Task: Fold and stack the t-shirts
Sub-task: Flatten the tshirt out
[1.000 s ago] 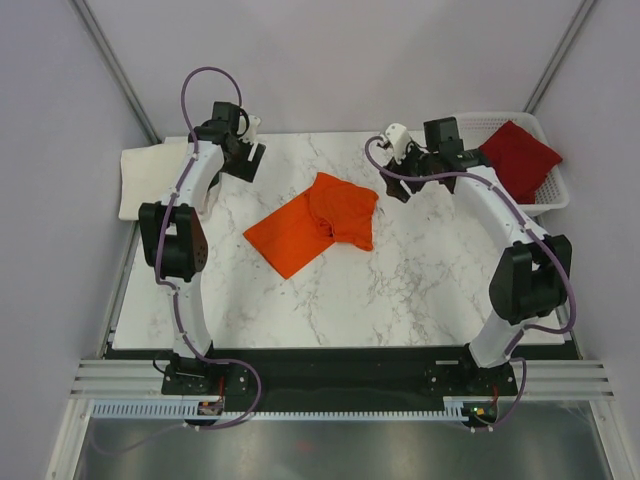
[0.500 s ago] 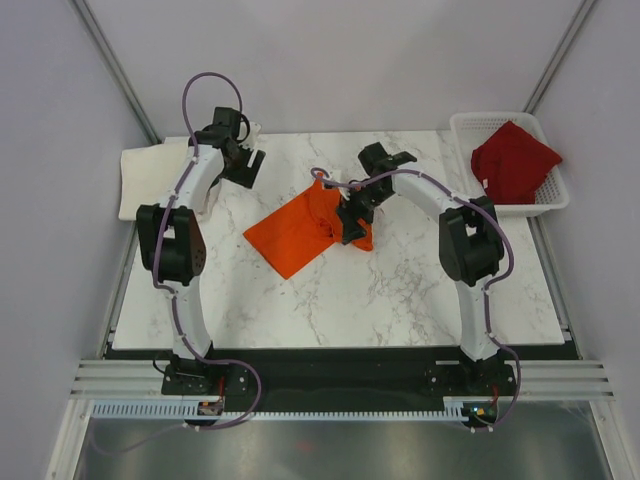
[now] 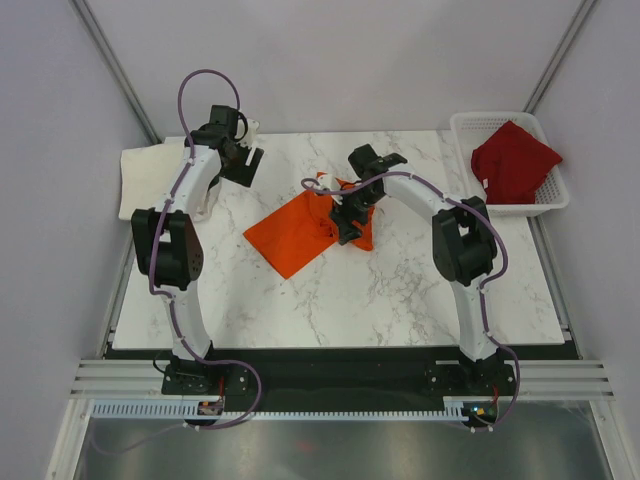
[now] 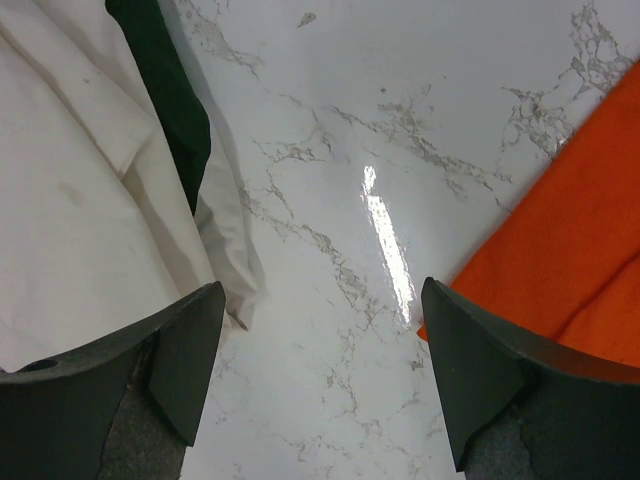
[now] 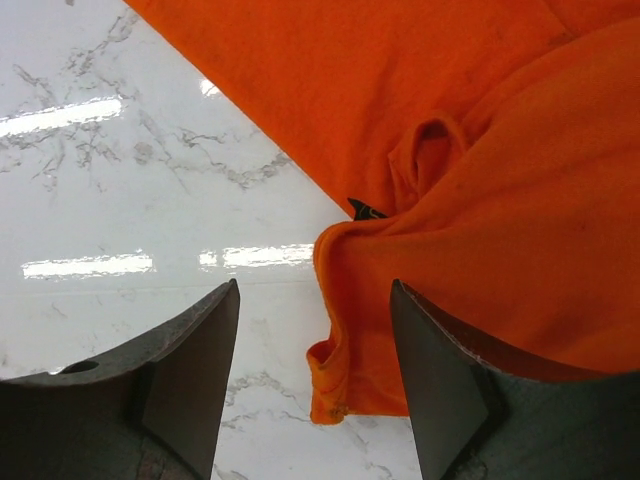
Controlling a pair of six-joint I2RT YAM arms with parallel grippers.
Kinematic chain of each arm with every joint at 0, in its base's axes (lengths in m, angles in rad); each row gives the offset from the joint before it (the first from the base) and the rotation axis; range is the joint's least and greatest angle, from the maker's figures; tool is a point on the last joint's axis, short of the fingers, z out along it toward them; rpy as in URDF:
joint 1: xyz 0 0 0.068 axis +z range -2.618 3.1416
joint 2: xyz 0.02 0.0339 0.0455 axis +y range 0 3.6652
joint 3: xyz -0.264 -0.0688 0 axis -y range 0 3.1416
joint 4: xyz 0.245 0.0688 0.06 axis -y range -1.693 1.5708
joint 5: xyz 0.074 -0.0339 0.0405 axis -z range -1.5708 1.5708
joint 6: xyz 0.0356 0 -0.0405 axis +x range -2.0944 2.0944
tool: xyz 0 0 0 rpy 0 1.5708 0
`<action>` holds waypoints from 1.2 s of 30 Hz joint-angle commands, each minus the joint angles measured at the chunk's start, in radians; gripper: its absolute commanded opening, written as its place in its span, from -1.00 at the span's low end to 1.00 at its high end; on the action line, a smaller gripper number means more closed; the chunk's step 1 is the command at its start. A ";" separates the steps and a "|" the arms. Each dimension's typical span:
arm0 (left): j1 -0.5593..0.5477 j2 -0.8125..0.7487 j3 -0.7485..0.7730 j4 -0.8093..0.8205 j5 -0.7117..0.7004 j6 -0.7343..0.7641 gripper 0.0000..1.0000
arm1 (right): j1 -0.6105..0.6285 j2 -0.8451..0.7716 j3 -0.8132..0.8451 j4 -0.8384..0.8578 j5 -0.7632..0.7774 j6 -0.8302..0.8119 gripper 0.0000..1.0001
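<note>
One t-shirt (image 3: 290,235) lies on the table (image 3: 400,290), another (image 3: 145,180) left, third (image 3: 515,160) in right basket (image 3: 462,135)

We see a bright orange t-shirt (image 3: 295,232) at the middle of the table (image 3: 400,290), whose marble top is white with grey veins. At two o'clock a dark red t-shirt (image 3: 515,160) lies in a white lattice basket (image 3: 557,196); at ten o'clock, a cream-white t-shirt (image 3: 148,178). The left arm (image 3: 190,185) and right arm (image 3: 420,192) are white with black joints and purple cables (image 3: 182,95).

Table (image 3: 400,290): white marble top, grey veins, glossy with lamp glare.
Basket (image 3: 480,117): white plastic lattice, at the table's far right corner.
Poles (image 3: 110,60): 2 grey metal struts slanting up the back walls.
Rails (image 3: 340,372): aluminium, along the near edge.
</note>
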State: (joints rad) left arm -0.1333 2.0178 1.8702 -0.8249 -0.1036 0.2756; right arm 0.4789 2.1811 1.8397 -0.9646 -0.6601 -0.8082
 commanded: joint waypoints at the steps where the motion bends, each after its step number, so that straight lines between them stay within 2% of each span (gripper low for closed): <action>1: -0.003 -0.076 -0.008 0.027 -0.016 0.013 0.74 | 0.007 0.019 0.024 0.052 0.037 -0.009 0.39; 3: -0.003 -0.079 -0.011 0.027 -0.016 0.013 0.74 | 0.012 0.029 0.029 0.063 0.065 -0.003 0.33; 5: -0.003 -0.082 -0.011 0.026 -0.018 0.014 0.74 | 0.013 0.048 0.041 0.064 0.077 0.000 0.14; 6: -0.003 -0.082 -0.011 0.026 -0.018 0.014 0.74 | 0.015 0.054 0.044 0.063 0.089 0.003 -0.02; 9: -0.003 -0.082 -0.008 0.026 -0.019 0.016 0.74 | 0.021 0.051 0.046 0.061 0.096 0.003 -0.14; 14: -0.003 -0.076 -0.005 0.029 -0.019 0.016 0.74 | 0.033 0.013 0.035 0.038 0.123 -0.025 -0.57; 15: -0.003 -0.071 -0.003 0.029 -0.018 0.016 0.74 | 0.035 0.008 0.038 0.032 0.123 -0.031 -0.75; 18: -0.003 -0.064 0.007 0.029 -0.018 0.014 0.74 | 0.038 -0.029 0.068 -0.009 0.129 -0.042 -0.92; 22: -0.003 -0.050 0.018 0.030 -0.018 0.014 0.74 | 0.036 -0.139 0.137 -0.014 0.180 -0.055 -0.99; 25: -0.003 -0.039 0.020 0.032 -0.015 0.008 0.74 | 0.043 -0.217 0.191 0.039 0.275 -0.049 -1.00; 33: -0.003 -0.014 0.070 0.030 -0.001 -0.001 0.74 | 0.078 -0.354 0.249 0.378 0.696 -0.170 -1.00; 36: -0.005 -0.013 0.081 0.030 0.011 -0.004 0.74 | 0.082 -0.321 0.407 0.412 0.734 -0.174 -1.00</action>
State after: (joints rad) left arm -0.1333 2.0022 1.9041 -0.8188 -0.1028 0.2752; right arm 0.5510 1.8503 2.1273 -0.6853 -0.0738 -0.9333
